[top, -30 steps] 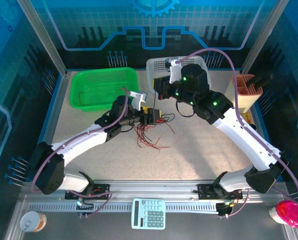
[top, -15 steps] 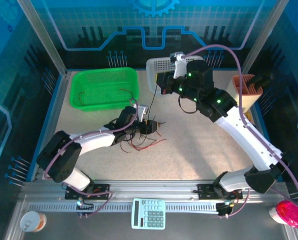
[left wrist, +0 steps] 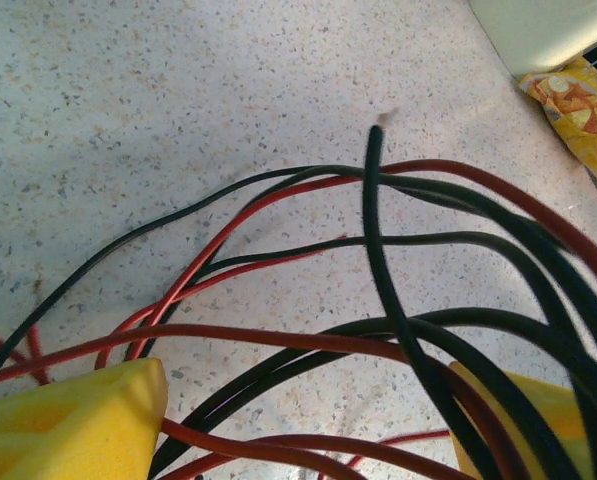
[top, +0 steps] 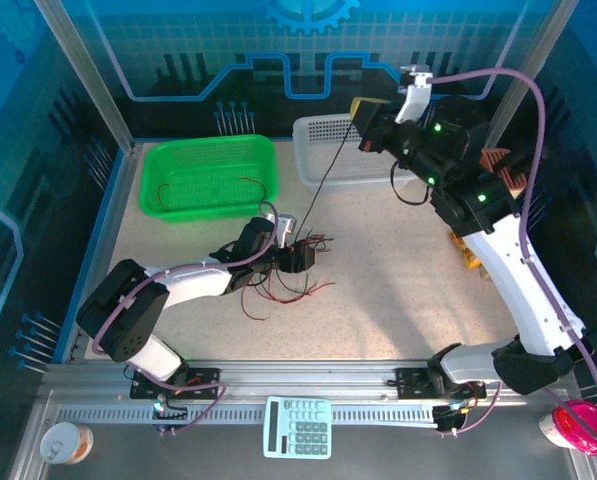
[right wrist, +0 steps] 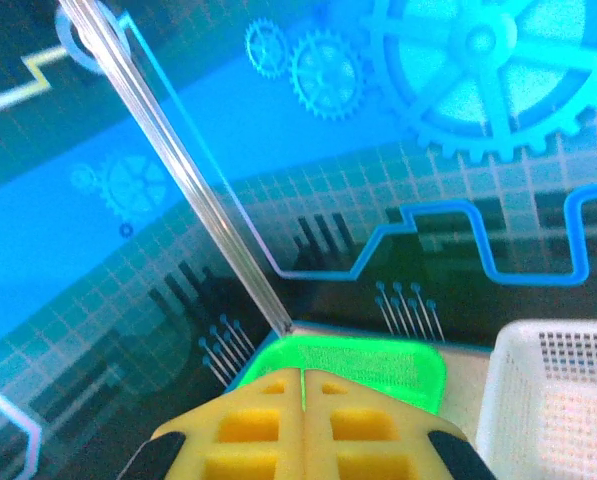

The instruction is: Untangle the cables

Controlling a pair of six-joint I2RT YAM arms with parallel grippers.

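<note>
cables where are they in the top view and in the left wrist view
top external: the cables lie mid-table, left of centre, under the left gripper; one black strand runs taut up to the right gripper.
left wrist: the cables loop across the middle and lower frame, between the yellow fingers.
shared landmark: the left gripper, straddling the bunch in both.

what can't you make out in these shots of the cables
Top view: the black cable running up to the right gripper is too thin to show how it is held; in the right wrist view the shut pads show no strand.
Top view: the left gripper covers where the cables cross.
Left wrist view: most cable ends are cut off by the frame edges.
Top view: the right arm half hides the orange holder.
</note>
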